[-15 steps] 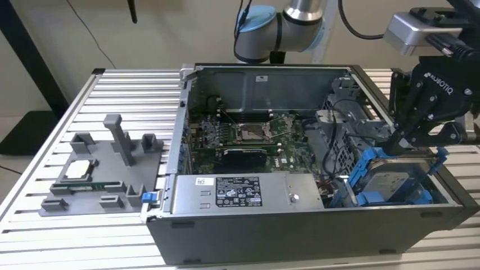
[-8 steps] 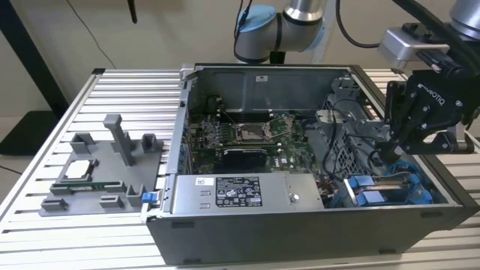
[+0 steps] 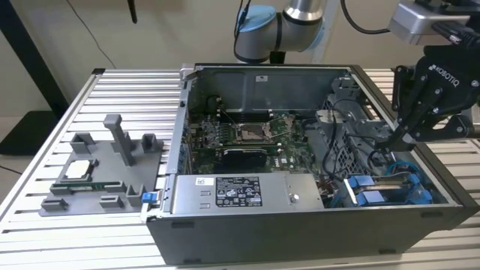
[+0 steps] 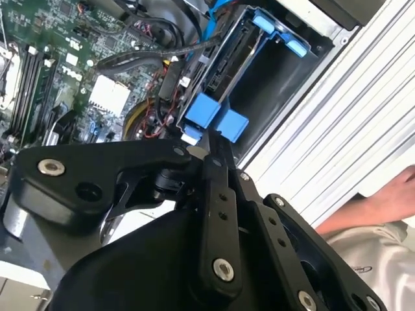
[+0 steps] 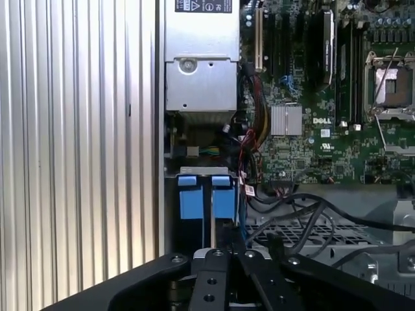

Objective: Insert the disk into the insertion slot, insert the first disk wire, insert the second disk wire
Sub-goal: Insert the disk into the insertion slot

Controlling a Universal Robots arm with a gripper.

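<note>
Where two blue tabs (image 5: 189, 199) edge the insertion slot (image 4: 258, 97), the one pincer (image 4: 214, 144) is closed.

1. The silver-and-pale-blue jointed robot arm (image 3: 289, 22) enters at the rear and bends toward the exterior view's right.
2. Its black, linkage-fingered pincer (image 3: 390, 142) hangs pointing down, slightly tilted.
3. In both wrist views its fingers (image 4: 217, 207) lie pressed together, tips meeting.
</note>
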